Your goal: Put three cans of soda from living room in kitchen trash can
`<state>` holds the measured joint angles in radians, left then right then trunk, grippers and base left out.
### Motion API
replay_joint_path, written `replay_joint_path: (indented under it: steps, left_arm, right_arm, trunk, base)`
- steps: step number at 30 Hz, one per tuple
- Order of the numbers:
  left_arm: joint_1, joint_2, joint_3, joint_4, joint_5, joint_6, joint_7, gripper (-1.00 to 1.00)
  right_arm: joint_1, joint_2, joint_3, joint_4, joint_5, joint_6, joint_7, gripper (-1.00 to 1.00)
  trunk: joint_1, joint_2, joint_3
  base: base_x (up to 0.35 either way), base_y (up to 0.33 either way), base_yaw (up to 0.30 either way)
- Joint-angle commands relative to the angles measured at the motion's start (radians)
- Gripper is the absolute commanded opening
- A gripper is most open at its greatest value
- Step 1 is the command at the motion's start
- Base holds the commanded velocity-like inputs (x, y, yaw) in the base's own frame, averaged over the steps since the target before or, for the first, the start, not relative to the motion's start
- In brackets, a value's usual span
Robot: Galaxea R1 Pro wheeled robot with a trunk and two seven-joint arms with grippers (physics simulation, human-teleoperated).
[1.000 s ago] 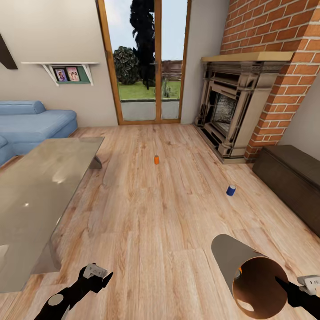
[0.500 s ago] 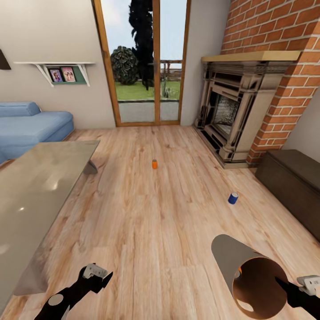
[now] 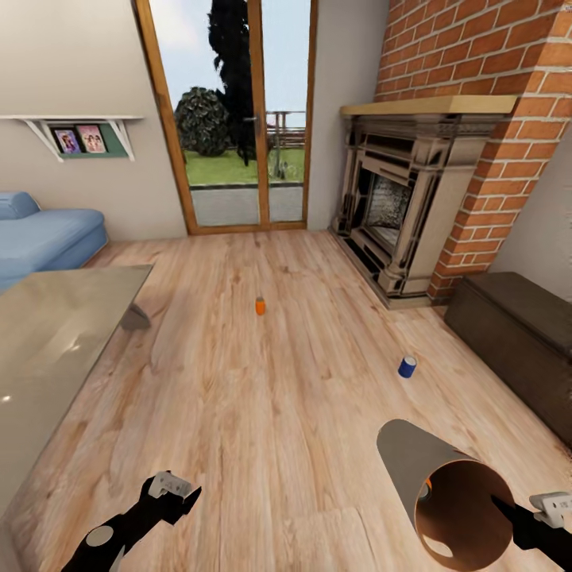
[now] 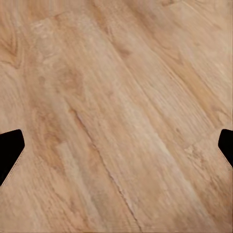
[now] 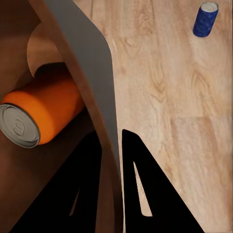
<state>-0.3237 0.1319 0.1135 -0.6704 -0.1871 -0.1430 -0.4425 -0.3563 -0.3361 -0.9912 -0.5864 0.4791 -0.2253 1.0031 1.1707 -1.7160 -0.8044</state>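
I hold the tash can point(image 3: 405, 453) tipped on its side at the lower right, with my right gripper point(image 3: 504, 507) shut on its rim. In the right wrist view the fingers point(image 5: 141, 194) pinch the grey wall point(image 5: 90, 63), and one orange can of soda point(image 5: 41, 114) lies inside. On the wood floor ahead stands a second orange can point(image 3: 260, 306). A blue can point(image 3: 407, 366) stands nearer, to the right, also seen at the edge of the right wrist view point(image 5: 206, 19). My left gripper point(image 3: 179, 492) hangs open over bare floor, its fingertips point(image 4: 9, 150) wide apart.
A grey low table point(image 3: 48, 342) fills the left side, with the light blue sofa point(image 3: 40, 238) behind it. The brick fireplace point(image 3: 397, 199) and a dark low chest point(image 3: 516, 334) line the right. Glass doors point(image 3: 238, 119) stand at the far wall.
The camera has moved: the room has slid left in the picture and the floor cans sit lower. Both arms and the bin keep the same pose.
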Motion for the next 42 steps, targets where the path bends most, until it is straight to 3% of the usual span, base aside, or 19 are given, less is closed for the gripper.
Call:
replay_joint_path:
  steps: [1,12,26,42]
  left_arm:
    - [0.0,0.0,0.0,0.0,0.0,0.0,0.0,1.0]
    - [0.0,0.0,0.0,0.0,0.0,0.0,-0.001,1.0]
    - [0.0,0.0,0.0,0.0,0.0,0.0,-0.001,1.0]
    - [0.0,0.0,0.0,0.0,-0.001,0.0,0.001,1.0]
  right_arm:
    - [-0.001,0.0,-0.002,-0.001,-0.006,0.001,0.006,-1.0]
    - [-0.001,0.0,-0.003,-0.001,-0.005,0.001,0.007,-1.0]
    - [-0.001,0.0,-0.002,-0.001,-0.004,0.001,0.007,-1.0]
    - [-0.001,0.0,-0.003,-0.001,-0.014,0.001,0.006,-1.0]
  trunk:
    - [0.0,0.0,0.001]
    - [0.0,0.0,0.013]
    - [0.0,0.0,0.016]
    - [0.0,0.0,0.034]
  base:
    - [0.321,-0.003,-0.184]
    - [0.322,-0.001,-0.171]
    - [0.322,0.0,-0.036]
    - [0.322,0.0,-0.174]
